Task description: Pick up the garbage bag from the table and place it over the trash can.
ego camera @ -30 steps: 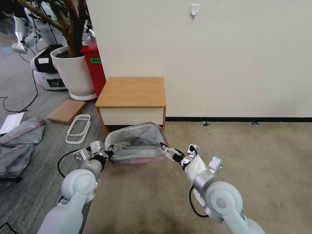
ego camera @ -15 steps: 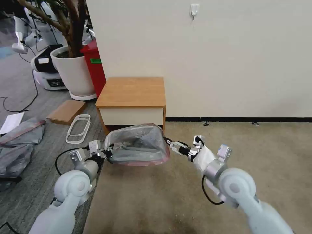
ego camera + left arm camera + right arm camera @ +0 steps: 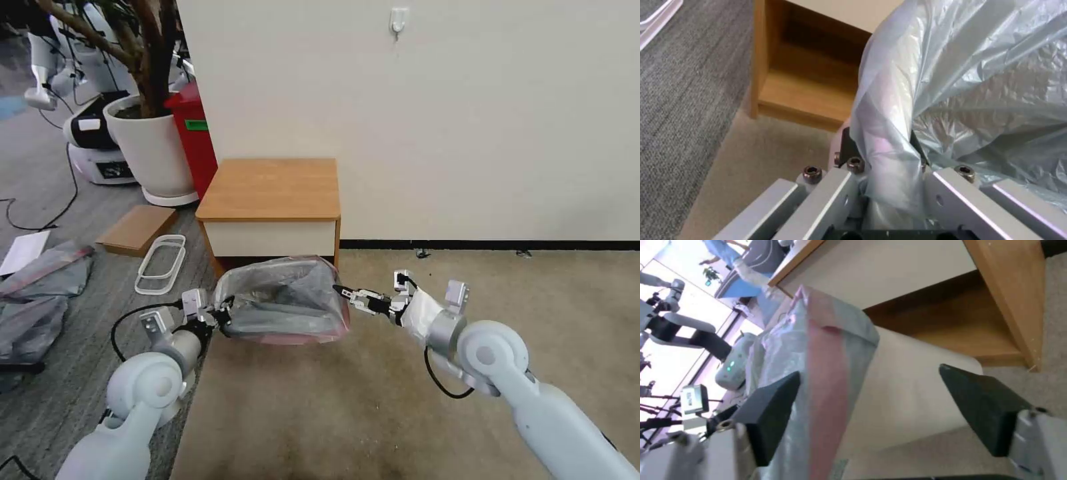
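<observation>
The garbage bag, crinkly grey plastic with a pinkish-red edge, is draped over the trash can on the floor in front of the table. My left gripper is shut on the bag's left side; the left wrist view shows the plastic pinched in the gripper. At the bag's right edge my right gripper is open. In the right wrist view its fingers straddle the pink-edged bag and the cream trash can wall without closing on them.
A white plant pot and a red bin stand left of the table. A cardboard sheet, white frames and flat grey bags lie on the floor to the left. The wall is right behind the table.
The right arm's elbow swung out to the right and its gripper shifted slightly beside the bag. The bag's right side spread lower over the can. The left arm shifted a little left.
</observation>
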